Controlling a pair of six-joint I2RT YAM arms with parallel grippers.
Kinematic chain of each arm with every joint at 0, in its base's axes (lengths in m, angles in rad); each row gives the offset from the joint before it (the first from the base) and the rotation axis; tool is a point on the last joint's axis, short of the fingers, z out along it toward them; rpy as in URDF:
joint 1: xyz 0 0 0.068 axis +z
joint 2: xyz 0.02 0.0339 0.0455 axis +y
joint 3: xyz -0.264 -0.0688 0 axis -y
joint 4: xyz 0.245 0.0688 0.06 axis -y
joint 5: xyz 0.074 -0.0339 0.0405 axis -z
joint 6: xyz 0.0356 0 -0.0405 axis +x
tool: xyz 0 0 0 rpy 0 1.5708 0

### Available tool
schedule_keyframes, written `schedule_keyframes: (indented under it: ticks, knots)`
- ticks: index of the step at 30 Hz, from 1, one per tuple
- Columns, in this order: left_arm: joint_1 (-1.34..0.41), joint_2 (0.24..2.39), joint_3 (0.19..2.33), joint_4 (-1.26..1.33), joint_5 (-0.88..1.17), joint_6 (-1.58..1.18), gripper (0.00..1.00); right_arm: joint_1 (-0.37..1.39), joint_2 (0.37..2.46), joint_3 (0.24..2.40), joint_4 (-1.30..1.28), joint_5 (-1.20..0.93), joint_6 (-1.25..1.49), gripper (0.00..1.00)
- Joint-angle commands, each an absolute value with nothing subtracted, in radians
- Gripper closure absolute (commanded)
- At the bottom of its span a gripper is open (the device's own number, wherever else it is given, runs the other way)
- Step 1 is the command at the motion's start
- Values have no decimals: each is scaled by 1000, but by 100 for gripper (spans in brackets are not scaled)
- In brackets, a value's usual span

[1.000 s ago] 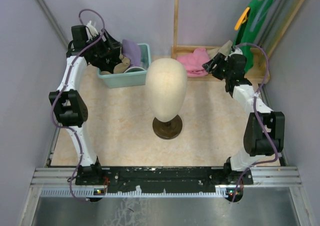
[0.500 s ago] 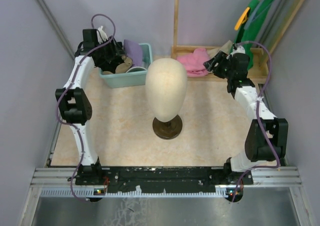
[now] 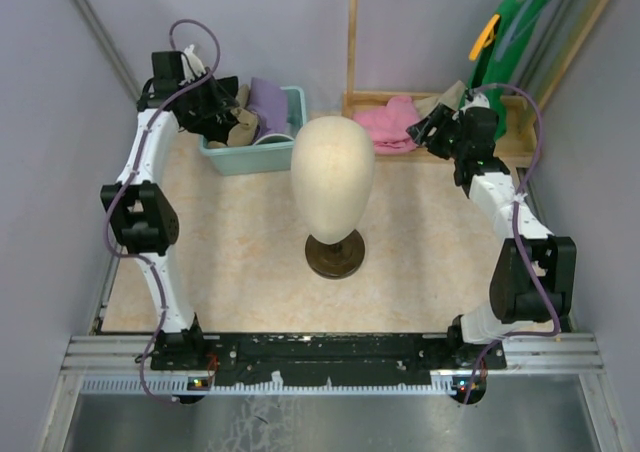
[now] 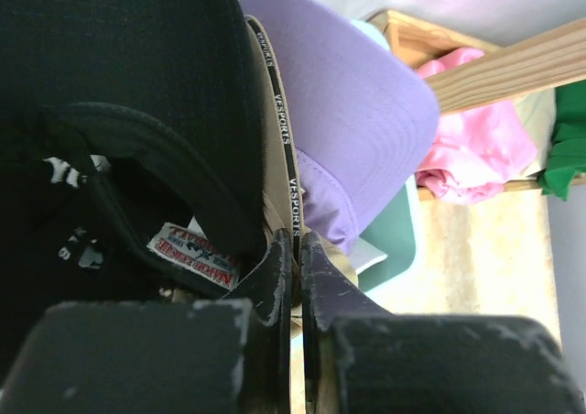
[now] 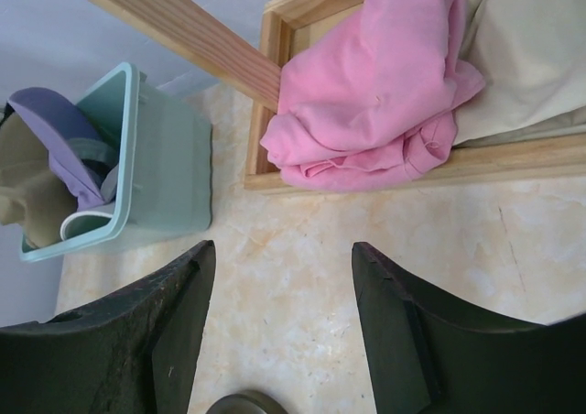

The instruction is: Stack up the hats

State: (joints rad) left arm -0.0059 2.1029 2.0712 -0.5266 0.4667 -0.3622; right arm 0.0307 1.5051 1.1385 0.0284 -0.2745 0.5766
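In teal bin (image 3: 250,162), L end effector (image 4: 295,249) pinches tan hat (image 4: 273,171); R end effector (image 5: 281,258) wide nr pink cloth (image 5: 366,93).

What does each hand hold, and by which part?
Left hand pinches the tan cap by its edge band; right hand is open, holding nothing.

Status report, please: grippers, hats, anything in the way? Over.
Left gripper shut on tan hat edge, in teal bin. Right gripper open, empty, near pink cloth. Purple hat and black hat press against tan hat.

Purple cap (image 4: 366,130), black cap (image 4: 119,57), tan cap (image 5: 27,194), pink cloth (image 5: 366,93).
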Motion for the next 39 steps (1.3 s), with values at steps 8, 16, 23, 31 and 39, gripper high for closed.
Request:
schedule_keyframes:
  ticks: [8,16,23,31,39]
  knots:
    - [17,1975,2128,-478,608,-462,100,49,1464,1129,73,-297,590,38]
    - [28,1962,2158,-390,720,-550,100,55,1463,1123,87,-317,586,37]
    - [31,1951,2192,-309,790,-623,100,55,1457,1135,96,-360,541,36]
    - [42,1928,2196,-242,845,-693,100,54,1457,1143,113,-398,510,35]
    - [60,1913,2253,-154,929,-826,100,54,1408,1200,205,-511,421,31]
